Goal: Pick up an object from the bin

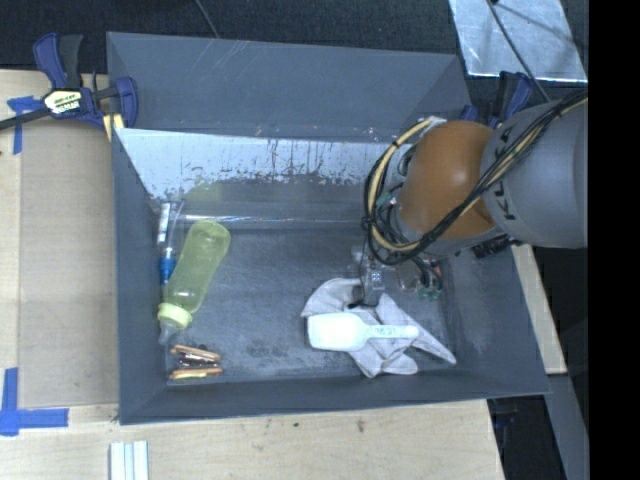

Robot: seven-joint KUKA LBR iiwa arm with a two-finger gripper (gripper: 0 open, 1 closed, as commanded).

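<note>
Lower right, the gripper (372, 286), clenched or released I cannot tell, hangs over a limp, light white cloth (335, 296), probably best pinched at a fold.

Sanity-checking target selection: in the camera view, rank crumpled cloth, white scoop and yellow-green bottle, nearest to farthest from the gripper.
1. Crumpled cloth, right at the gripper, lower right of the bin.
2. White scoop, lying on the cloth, just below.
3. Yellow-green bottle, far left side.
</note>
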